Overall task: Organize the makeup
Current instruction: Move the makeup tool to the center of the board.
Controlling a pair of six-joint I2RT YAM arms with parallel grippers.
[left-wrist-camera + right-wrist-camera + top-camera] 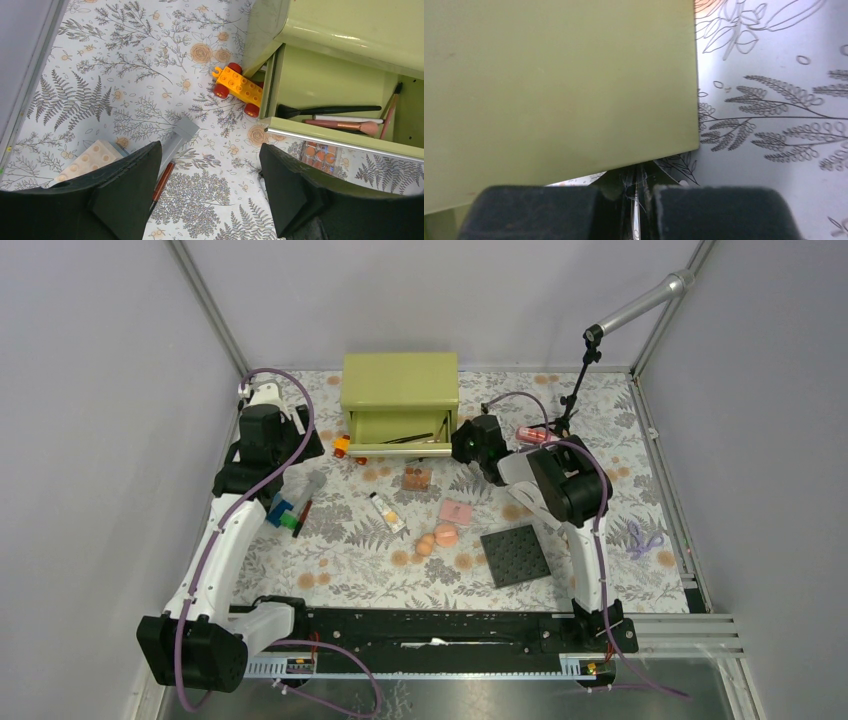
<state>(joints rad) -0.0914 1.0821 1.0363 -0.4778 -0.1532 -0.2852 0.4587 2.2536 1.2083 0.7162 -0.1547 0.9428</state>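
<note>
The green box point(400, 383) has its drawer point(400, 438) open, with brushes point(330, 109) lying inside. On the cloth lie two peach sponges point(440, 537), a pink compact point(456, 510), a cream tube with black cap point(386, 510), an orange-pan palette point(416, 479), a pink-red tube point(533, 434), a red-brown pencil point(163, 181) and a grey stick point(180, 136). My left gripper point(210, 200) is open and empty above bare cloth, left of the drawer. My right gripper point(641, 192) is at the box's right side point(559, 85), its jaws shut with nothing between them.
An orange toy car point(238, 89) sits at the drawer's left corner. A cream block point(85, 160) and blue and green blocks point(283, 515) lie by the left arm. A dark studded plate point(514, 555) lies front right. A stand point(575, 390) rises back right.
</note>
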